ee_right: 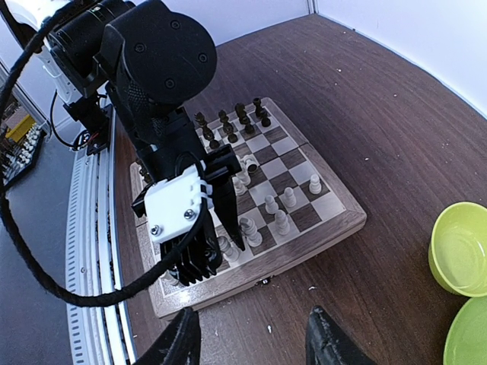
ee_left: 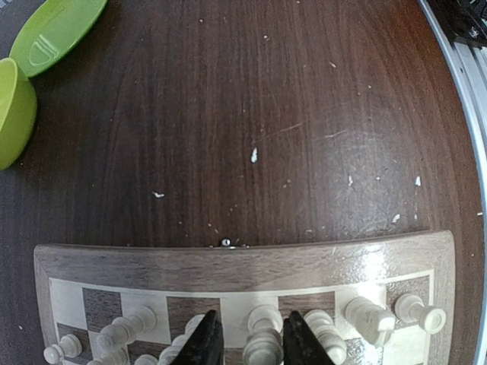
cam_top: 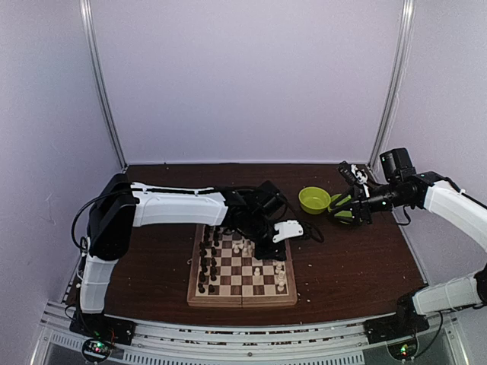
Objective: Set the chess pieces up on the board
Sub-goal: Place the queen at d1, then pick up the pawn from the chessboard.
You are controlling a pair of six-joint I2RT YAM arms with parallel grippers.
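The board [cam_top: 242, 302] lies at the table's front centre. Dark chess pieces [cam_top: 207, 266] stand along its left side and cream-white ones [cam_top: 280, 277] along its right. My left gripper [cam_top: 268, 249] is low over the white side. In the left wrist view its jaws [ee_left: 253, 344] are open and straddle a white piece [ee_left: 264, 346], with a small gap on each side, near the board's border [ee_left: 228, 266]. My right gripper [cam_top: 346, 209] hovers high to the right of the board. It is partly open and empty [ee_right: 255, 353], looking down on the board [ee_right: 335, 228] and the left gripper [ee_right: 221, 228].
A green bowl [cam_top: 314, 199] and a green plate [ee_right: 468, 338] sit behind and right of the board, just under my right gripper. They also show in the left wrist view, bowl [ee_left: 11, 106] and plate [ee_left: 57, 30]. White crumbs dot the dark table [ee_left: 254, 156].
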